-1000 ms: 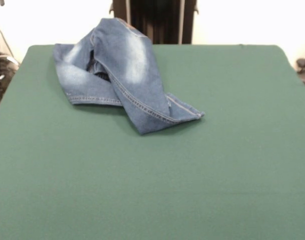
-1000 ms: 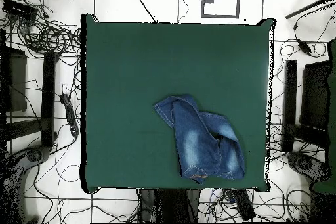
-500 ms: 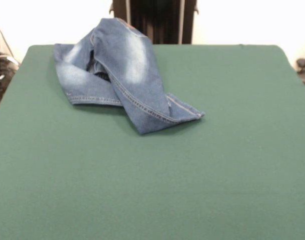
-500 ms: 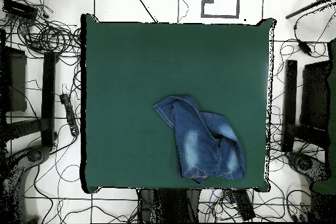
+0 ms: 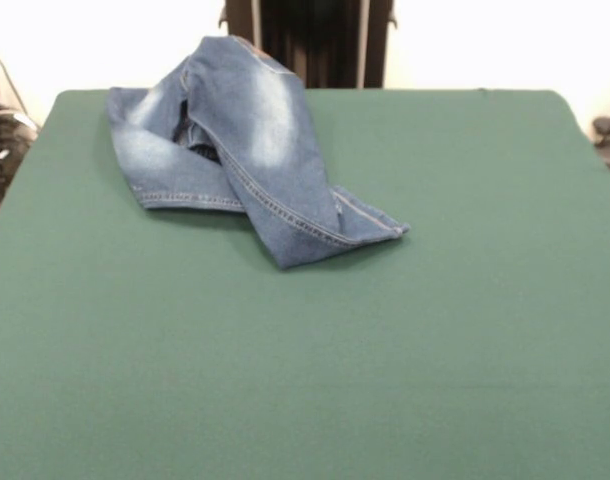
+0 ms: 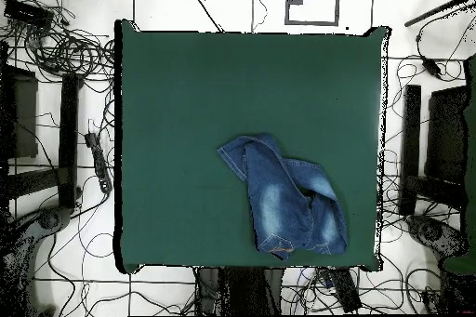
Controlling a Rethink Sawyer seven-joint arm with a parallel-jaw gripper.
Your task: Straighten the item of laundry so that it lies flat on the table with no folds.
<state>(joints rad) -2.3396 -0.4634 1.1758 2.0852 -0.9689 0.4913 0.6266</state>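
Observation:
The item of laundry (image 5: 255, 140), a small pair of blue denim jeans with pale faded patches, lies crumpled and folded over itself on the green table (image 5: 315, 350). In the front view it sits at the far left, one leg crossing over the other toward the middle. In the overhead view the item of laundry (image 6: 284, 197) lies near the table's bottom edge, right of centre, on the table (image 6: 186, 99). No gripper or arm shows in the front view; parts of the arms show off the table at the lower left and right of the overhead view.
Cables (image 6: 65, 48) and dark equipment (image 6: 437, 146) lie on the floor around the table in the overhead view. A dark pedestal (image 5: 310, 40) stands behind the table's far edge in the front view.

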